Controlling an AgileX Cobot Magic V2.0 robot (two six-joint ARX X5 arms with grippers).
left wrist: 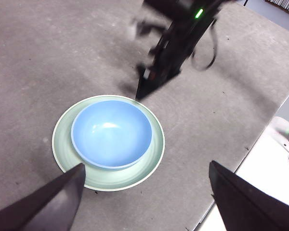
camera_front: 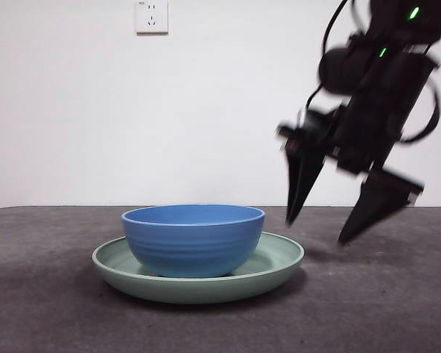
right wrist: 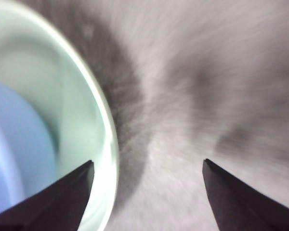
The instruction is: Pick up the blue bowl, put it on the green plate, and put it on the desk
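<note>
While the blue bowl (camera_front: 193,240) sits upright inside the green plate (camera_front: 275,265), roughly centred in it, the pair rests on the desk (camera_front: 382,309) with the plate's rim showing all round the bowl; the stacking step is judged done, and what is left seems to concern setting things on the desk. The right gripper (camera_front: 331,224) is seen in the front view, blurred and tilted, its 2 black jaws spread wide and holding nothing; it hangs just beside the plate's rim and above the desk, so the bowl lies to one side of it, past the rim. The left gripper (left wrist: 147,202) is seen higher up, looking down on bowl and plate, its jaws also wide apart and empty; the right gripper is judged the nearer of the 2. Bowl and plate are round, so neither has a long axis; both open upward.
</note>
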